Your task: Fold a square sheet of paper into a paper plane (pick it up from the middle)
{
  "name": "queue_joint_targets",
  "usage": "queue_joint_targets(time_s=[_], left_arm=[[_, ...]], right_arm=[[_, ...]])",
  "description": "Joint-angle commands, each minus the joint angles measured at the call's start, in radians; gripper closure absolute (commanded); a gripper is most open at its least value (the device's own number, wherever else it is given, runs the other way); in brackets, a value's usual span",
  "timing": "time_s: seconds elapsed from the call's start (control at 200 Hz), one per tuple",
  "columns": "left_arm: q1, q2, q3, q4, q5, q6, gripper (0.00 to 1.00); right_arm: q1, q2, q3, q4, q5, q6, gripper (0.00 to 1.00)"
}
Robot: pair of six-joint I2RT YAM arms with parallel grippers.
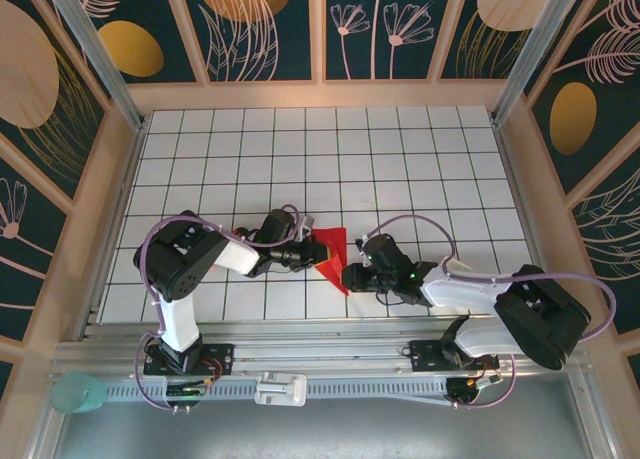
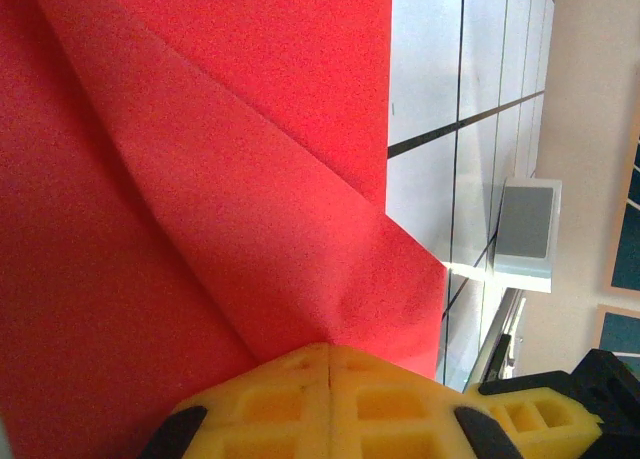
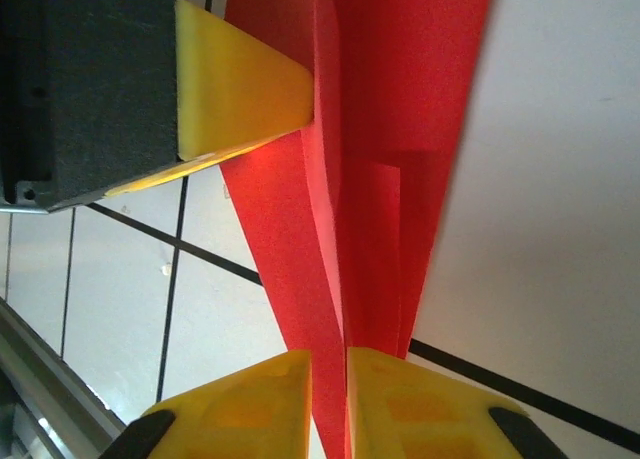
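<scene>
Paper [image 1: 333, 251] of bright red, creased into a pointed shape, is held between my two grippers at the near middle of the gridded table [image 1: 400, 169]. My left gripper [image 2: 330, 357] is clamped tight on one side of it, fingers [image 2: 270, 404] pressed together. My right gripper [image 3: 330, 404] is closing on the narrow end, its jaws a sliver apart with the folded layers standing on edge between them.
</scene>
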Motion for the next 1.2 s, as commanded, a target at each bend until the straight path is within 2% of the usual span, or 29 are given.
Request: queue_joint_targets(time_s=[0.0,0.265,0.626,0.891,1.196], left_arm=[[0.000,0.026,-0.013,-0.055,-0.010,0.014,1.00],[0.000,0.031,-0.009,-0.055,-0.009,0.014,1.00],[0.000,0.038,-0.010,-0.052,-0.007,0.014,1.00],[0.000,0.035,-0.008,-0.053,-0.007,0.013,1.00],[-0.001,0.035,-0.010,-0.055,-0.008,0.014,1.00]], right_arm=[[-0.009,0.031,0.024,0.002,-0.015,-0.027,0.86],[-0.009,0.049,0.006,0.045,-0.031,-0.005,0.96],[0.008,0.096,-0.008,0.104,-0.060,0.025,0.99],[-0.004,0.055,-0.043,0.090,-0.047,0.022,0.97],[-0.040,-0.024,-0.043,0.062,-0.051,0.010,0.86]])
